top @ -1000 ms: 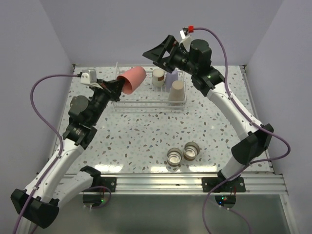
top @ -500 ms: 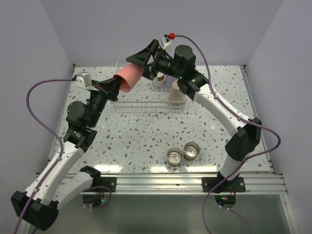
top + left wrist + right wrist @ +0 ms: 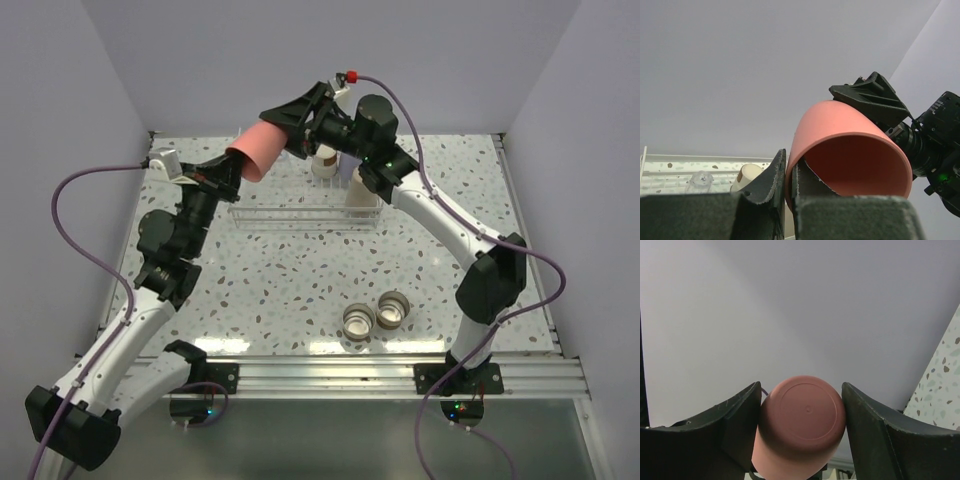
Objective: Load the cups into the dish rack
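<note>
Red-pink cup: held in the air on its side above the left end of the dish rack, clear of the rails, with its mouth turned toward the left arm and its closed base toward the right arm. Left gripper: jaws all but closed, pinching the cup's wall at the rim. The left wrist view shows plainly one finger inside the mouth and one outside. Right gripper: jaws about half spread around the cup's base end. In the right wrist view a finger lies against each side of the base, so both tools have hold of the same cup. Dish rack: a clear, thin-railed basket at the middle of the far edge of the table, its long side parallel to that edge. Rack contents, all toward its right half: a tan-based cup at the far side, tan end uppermost, and a beige cup standing at the near right corner. A clear cup also shows low in the left wrist view, within the rails, but I cannot tell which compartment it is in. Loose on the table: two silvery-rimmed cups, upright with mouths up, just beside each other near the middle of the near edge and well apart from the rack. Table: white, speckled with grey and green, walled on three sides, with both arm bases bolted along its near edge. Cables: purple, one looping from each wrist down to its base.
</note>
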`<state>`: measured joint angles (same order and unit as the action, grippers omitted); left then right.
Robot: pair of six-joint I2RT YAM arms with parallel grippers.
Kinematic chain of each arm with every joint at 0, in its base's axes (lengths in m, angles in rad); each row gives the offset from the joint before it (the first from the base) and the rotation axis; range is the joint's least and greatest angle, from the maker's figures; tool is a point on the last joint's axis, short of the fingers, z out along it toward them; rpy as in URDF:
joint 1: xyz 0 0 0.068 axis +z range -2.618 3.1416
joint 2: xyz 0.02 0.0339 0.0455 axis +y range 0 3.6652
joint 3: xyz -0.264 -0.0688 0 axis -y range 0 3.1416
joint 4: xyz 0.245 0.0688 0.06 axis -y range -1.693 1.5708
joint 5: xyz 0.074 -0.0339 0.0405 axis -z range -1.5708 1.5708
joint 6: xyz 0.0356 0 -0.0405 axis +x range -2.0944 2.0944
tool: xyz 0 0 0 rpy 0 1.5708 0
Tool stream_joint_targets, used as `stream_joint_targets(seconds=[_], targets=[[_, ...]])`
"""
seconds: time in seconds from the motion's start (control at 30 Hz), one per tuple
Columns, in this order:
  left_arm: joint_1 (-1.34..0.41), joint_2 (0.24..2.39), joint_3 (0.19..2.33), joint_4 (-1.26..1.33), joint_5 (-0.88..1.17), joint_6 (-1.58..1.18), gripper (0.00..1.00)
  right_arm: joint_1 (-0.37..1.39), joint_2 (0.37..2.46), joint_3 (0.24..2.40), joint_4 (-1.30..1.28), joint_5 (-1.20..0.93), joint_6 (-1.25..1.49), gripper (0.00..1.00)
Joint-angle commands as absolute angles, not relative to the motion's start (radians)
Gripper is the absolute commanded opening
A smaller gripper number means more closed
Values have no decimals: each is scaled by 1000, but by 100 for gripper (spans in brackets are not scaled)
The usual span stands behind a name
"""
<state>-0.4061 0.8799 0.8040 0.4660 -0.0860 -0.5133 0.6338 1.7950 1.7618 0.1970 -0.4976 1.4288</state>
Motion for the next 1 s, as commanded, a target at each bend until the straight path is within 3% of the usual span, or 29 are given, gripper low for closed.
stream_joint_targets(seconds=[0.0, 0.07, 0.1, 0.17, 0.2, 0.27, 0.3, 0.6, 0.67, 0.97], targets=[[-402, 922, 784, 468, -120, -518, 0, 673, 1790, 1833, 296, -621, 1494, 53], [-402, 936, 790, 460, -123, -526, 0, 676, 1801, 1844, 296, -627, 1490, 42], [-402, 942, 793, 451, -124, -528, 1, 676, 1804, 1845, 296, -627, 1488, 29], [-402, 954, 811, 411, -143, -537, 8, 675, 1809, 1848, 282, -626, 1476, 16], [-403, 959, 819, 391, -153, -540, 24, 675, 1810, 1847, 278, -623, 1471, 8], [-402, 971, 850, 318, -178, -543, 39, 675, 1813, 1851, 250, -623, 1448, 1], [-402, 979, 860, 290, -189, -546, 51, 673, 1815, 1855, 236, -626, 1428, 0], [-402, 930, 859, 103, -314, -549, 96, 588, 1874, 1988, 3, -612, 1273, 0], [-402, 904, 853, 65, -350, -542, 100, 551, 1890, 2008, -55, -597, 1226, 0], [-402, 830, 839, -64, -408, -518, 100, 468, 1976, 2101, -287, -459, 941, 0]])
